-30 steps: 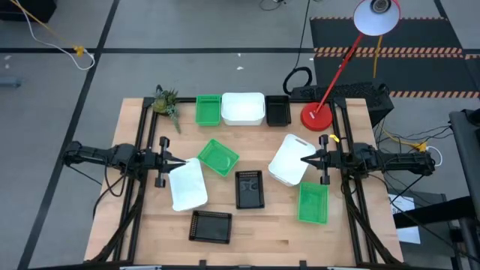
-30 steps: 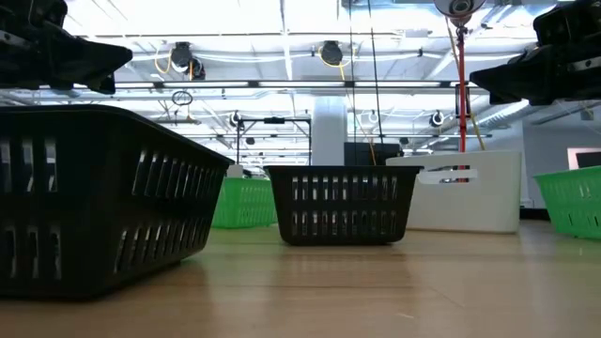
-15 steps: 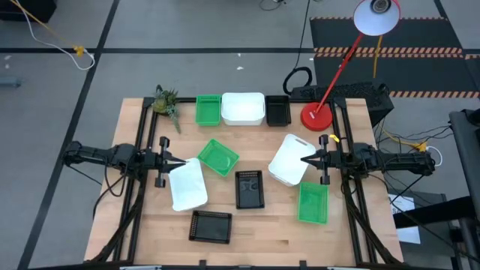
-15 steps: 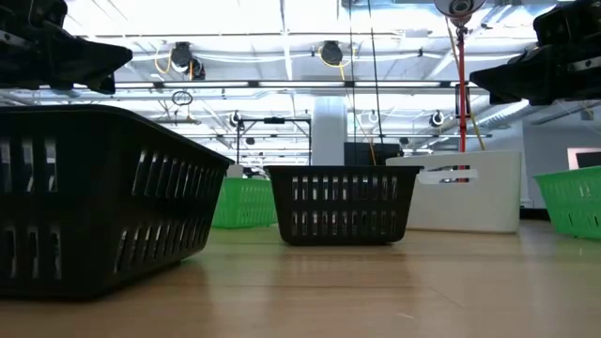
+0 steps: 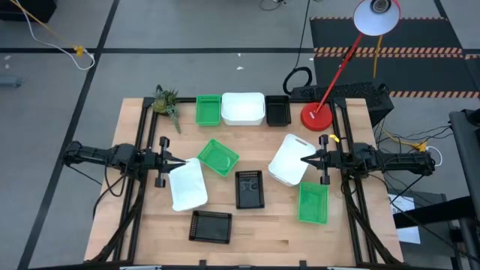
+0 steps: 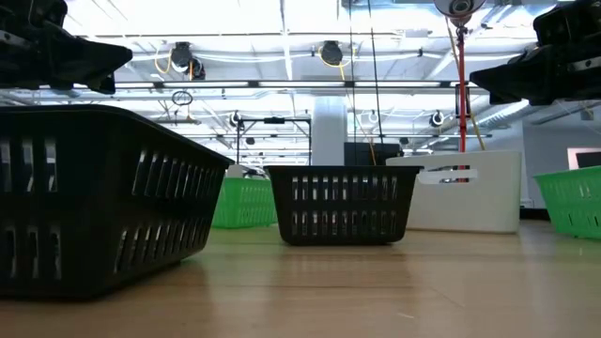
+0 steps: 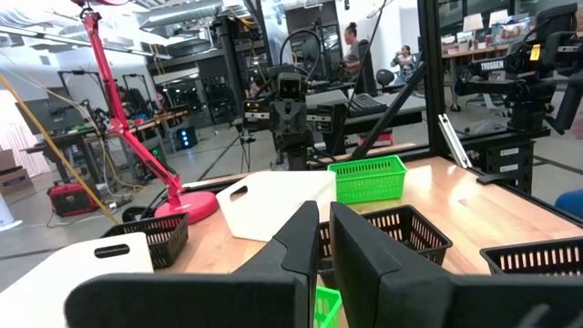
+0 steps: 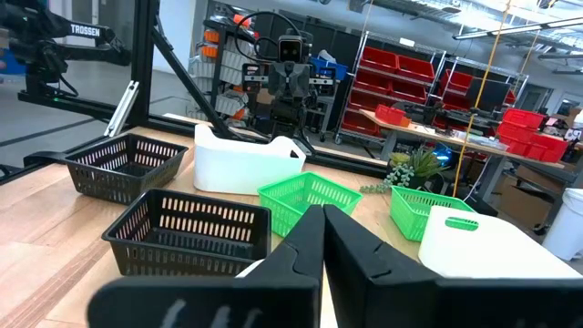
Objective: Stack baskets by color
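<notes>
Noted: left gripper (image 5: 182,163) nearly closed and empty above white basket (image 5: 187,185), right gripper (image 5: 304,159) closed and empty over second white basket (image 5: 288,160), six loose baskets scattered mid-desk (image 5: 262,225); risk of shut fingers striking rims and shoving baskets askew unless opened before descent.

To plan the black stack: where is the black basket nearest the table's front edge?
In the high view, this black basket lies left of centre at the front edge, below the white basket.
</notes>
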Action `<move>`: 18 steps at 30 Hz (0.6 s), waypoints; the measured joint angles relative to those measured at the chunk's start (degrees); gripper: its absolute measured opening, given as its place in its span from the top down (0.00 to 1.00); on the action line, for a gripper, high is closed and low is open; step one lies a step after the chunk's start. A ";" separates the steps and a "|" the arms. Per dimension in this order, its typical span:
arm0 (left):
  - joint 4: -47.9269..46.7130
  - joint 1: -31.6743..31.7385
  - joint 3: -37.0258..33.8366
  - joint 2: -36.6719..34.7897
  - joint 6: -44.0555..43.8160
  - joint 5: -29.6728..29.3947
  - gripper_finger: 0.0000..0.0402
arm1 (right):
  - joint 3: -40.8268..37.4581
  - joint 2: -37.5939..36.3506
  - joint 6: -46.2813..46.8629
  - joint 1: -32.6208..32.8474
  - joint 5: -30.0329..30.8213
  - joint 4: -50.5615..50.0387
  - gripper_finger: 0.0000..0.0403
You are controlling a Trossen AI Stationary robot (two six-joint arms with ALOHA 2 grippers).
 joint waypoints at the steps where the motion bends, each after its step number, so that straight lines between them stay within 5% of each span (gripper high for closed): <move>1: 0.00 0.00 -0.01 0.01 0.00 -0.02 0.91 | 0.02 0.00 0.00 0.00 0.00 -0.01 1.00; 18: 0.02 0.00 0.01 0.00 -3.59 -0.02 0.91 | 0.02 0.00 0.01 0.01 0.00 0.00 1.00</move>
